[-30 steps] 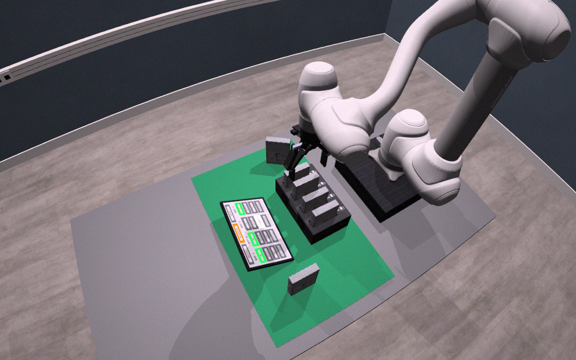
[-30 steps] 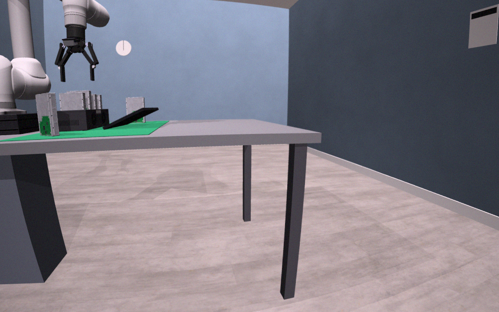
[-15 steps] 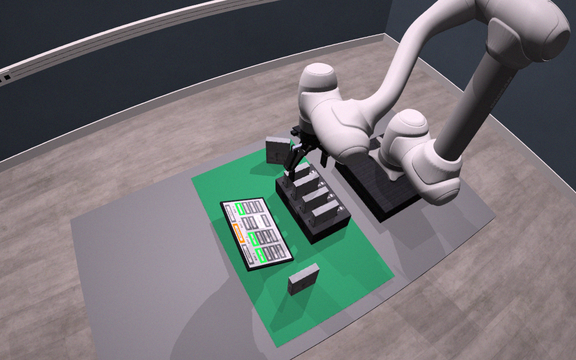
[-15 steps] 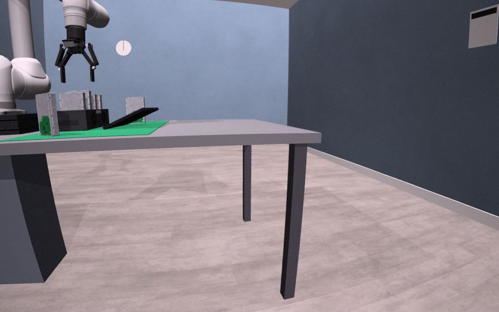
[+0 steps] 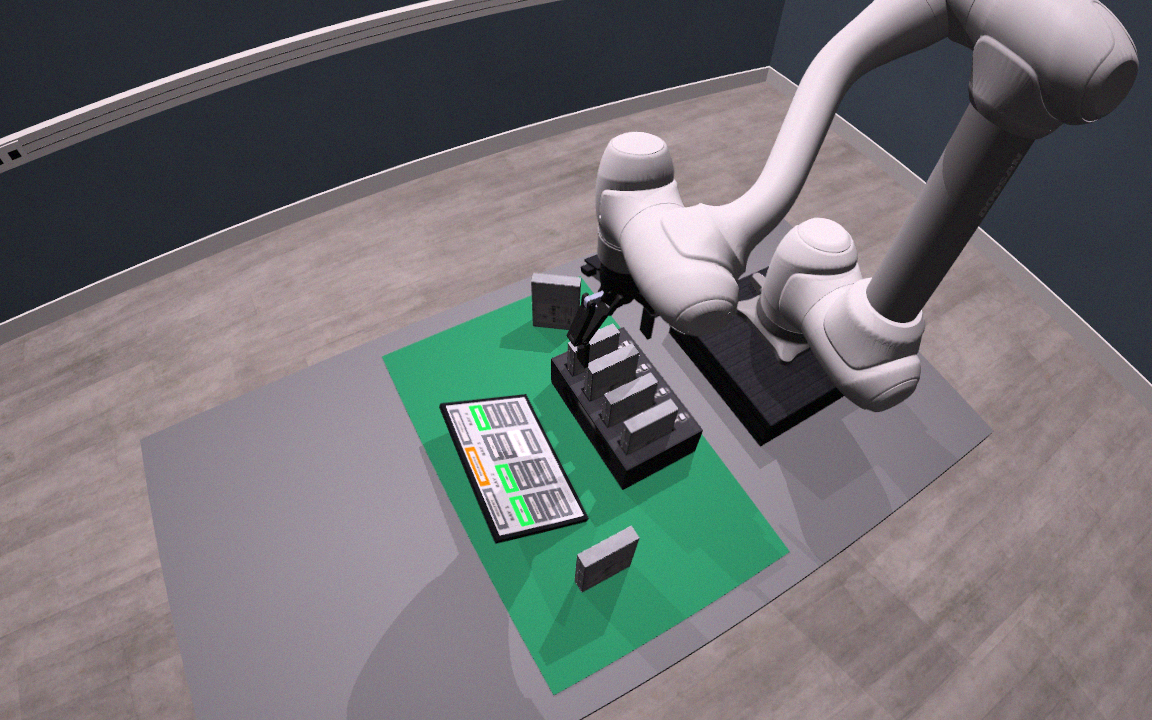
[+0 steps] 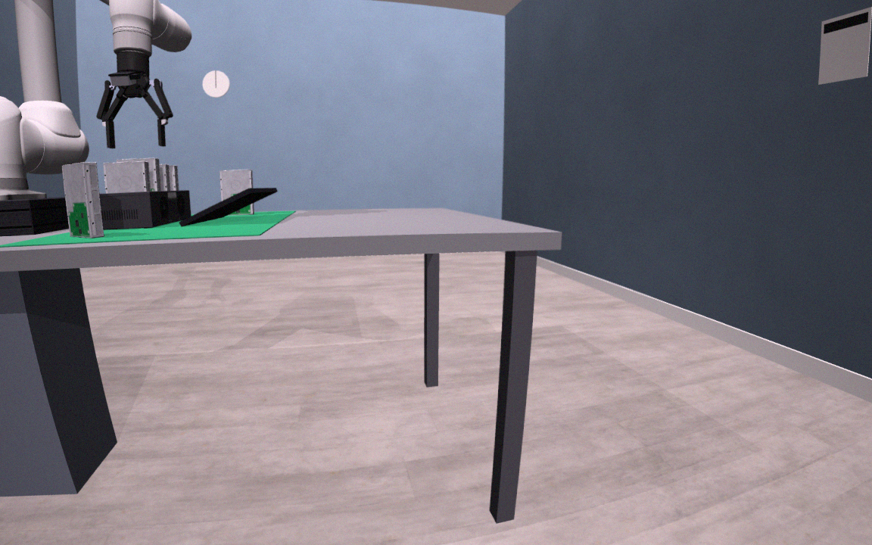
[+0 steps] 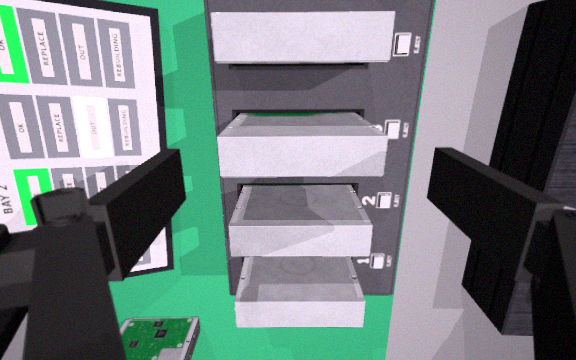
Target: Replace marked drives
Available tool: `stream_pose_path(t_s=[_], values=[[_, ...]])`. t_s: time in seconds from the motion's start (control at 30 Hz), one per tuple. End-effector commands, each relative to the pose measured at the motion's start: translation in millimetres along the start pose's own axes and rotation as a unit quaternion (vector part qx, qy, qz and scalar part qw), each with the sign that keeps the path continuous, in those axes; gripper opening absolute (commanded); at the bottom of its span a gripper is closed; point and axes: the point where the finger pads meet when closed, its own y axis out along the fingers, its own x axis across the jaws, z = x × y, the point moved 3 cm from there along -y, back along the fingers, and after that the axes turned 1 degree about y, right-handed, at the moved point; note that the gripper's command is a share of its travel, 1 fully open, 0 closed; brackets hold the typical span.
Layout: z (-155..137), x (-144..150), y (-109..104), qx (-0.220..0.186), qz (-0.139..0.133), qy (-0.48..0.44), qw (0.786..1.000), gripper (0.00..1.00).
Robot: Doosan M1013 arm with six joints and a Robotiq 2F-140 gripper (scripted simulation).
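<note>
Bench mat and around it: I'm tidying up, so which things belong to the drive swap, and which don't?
For the job:
- dock with its drives
- status screen
- two standing drives
- gripper

Not needed:
- wall clock
- wall panel

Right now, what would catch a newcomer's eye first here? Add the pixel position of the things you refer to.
Probably the big white arm (image 5: 795, 152) (image 6: 39, 60), its open black gripper (image 6: 135, 144) (image 7: 306, 173) above the drive dock (image 5: 629, 465) (image 6: 131, 210) (image 7: 313, 85). Next, the tilted screen (image 5: 513, 465) (image 6: 228, 206) (image 7: 140, 10) beside the dock, glowing green and orange, with Bay 3's "OUT" lit white.
</note>
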Motion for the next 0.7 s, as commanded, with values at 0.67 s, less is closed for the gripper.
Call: stream_pose_path(t_s=[0.67], values=[[-0.4,-0.8,6.7,0.0,0.001,0.0,1.0,0.89]])
